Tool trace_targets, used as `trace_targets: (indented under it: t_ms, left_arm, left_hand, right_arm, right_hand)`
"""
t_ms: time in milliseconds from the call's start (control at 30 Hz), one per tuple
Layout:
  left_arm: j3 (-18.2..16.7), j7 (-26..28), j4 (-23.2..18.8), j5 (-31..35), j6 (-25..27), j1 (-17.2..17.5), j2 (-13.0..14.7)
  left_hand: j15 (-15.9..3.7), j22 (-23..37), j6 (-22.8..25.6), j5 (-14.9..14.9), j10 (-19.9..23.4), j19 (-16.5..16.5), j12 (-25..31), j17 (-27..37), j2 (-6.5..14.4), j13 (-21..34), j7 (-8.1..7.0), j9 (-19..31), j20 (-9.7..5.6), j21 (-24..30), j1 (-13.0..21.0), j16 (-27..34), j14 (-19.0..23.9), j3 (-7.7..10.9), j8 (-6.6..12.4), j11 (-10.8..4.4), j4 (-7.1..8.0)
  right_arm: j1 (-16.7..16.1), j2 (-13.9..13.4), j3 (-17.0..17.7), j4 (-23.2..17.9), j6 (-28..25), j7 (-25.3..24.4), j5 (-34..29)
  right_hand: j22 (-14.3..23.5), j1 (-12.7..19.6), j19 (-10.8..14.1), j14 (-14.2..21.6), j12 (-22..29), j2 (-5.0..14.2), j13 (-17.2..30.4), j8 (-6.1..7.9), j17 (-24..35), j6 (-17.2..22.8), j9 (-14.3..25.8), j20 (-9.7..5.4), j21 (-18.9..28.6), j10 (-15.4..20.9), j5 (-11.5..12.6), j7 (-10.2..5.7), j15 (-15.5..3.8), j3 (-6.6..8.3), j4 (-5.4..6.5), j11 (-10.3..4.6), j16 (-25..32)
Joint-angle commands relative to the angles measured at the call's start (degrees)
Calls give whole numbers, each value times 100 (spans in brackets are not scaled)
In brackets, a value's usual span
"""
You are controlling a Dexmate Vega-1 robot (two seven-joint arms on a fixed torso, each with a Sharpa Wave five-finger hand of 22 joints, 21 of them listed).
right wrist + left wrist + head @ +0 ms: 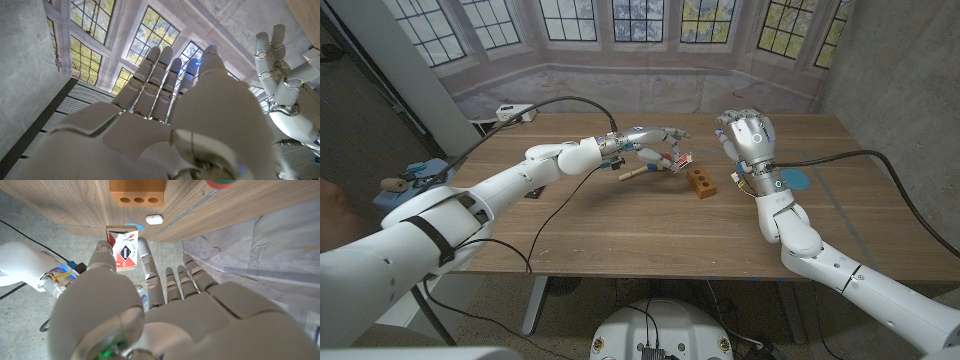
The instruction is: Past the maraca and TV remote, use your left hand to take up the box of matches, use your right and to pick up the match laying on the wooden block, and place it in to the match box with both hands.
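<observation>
My left hand hovers over the table's middle and pinches a red-and-white matchbox between thumb and a finger. In the left wrist view the matchbox sits at the tips of the left hand, just short of the wooden block. The block, with round holes in its top, lies right of the box; a match on it is too small to make out. My right hand is raised right of the block, fingers curled and empty. The right hand faces the windows.
A maraca with a wooden handle lies under my left hand. A blue disc and a small white object lie near my right wrist. A white device sits at the table's far left corner. A black cable crosses the left side.
</observation>
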Motion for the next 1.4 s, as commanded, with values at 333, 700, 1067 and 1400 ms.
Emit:
trace_targets:
  t_ms: [333, 700, 1067, 1400]
  left_arm:
    - [-167, -398, -474, -80, 267, 210, 255]
    - [-246, -714, -801, -159, 525, 349, 400]
    - [-379, -892, -1286, -109, 779, 572, 648]
    - [-490, -1018, -1551, -114, 915, 717, 802]
  left_hand:
    - [-2, 31, -28, 34, -27, -25, 2, 9, 145, 18, 6, 14, 11, 1, 70, -22, -22, -23, 25, 10, 0]
    - [9, 31, -30, 33, -38, -34, 0, 9, 148, 18, 9, 7, 3, -1, 72, -25, -34, -21, 22, 20, -2]
    - [37, 31, -73, 32, -76, -78, -11, 11, 160, 18, 19, 19, 15, -15, 62, -37, -85, -19, 16, 51, 5]
    - [40, 31, -73, 32, -84, -90, -10, 12, 162, 18, 18, 12, 12, -16, 55, -35, -97, -20, 14, 50, 6]
  right_arm:
    - [-41, 135, 162, -37, 178, 114, 774]
    - [-168, 236, 380, -276, 109, 188, 1244]
    - [-285, 382, 652, -593, 199, 226, 1838]
    - [-359, 617, 818, -712, 339, 147, 2335]
  right_hand:
    - [3, -66, -19, -46, 23, 19, -4, -6, 27, -23, 12, -312, -8, -39, 20, 4, -615, -2, 10, -38, 28]
    - [3, -88, -19, -58, 32, 16, -9, -1, 29, -14, 10, -319, -8, -30, 17, -2, -617, -8, 9, -52, 28]
    - [3, -109, -32, -71, 36, 24, -14, 6, 45, 1, 8, -335, -14, -35, 14, 0, -620, -12, 8, -56, 42]
    - [3, -121, -50, -92, 38, 32, -19, 5, 67, -2, 7, -341, -20, -42, 10, -1, -621, -14, 2, -57, 58]
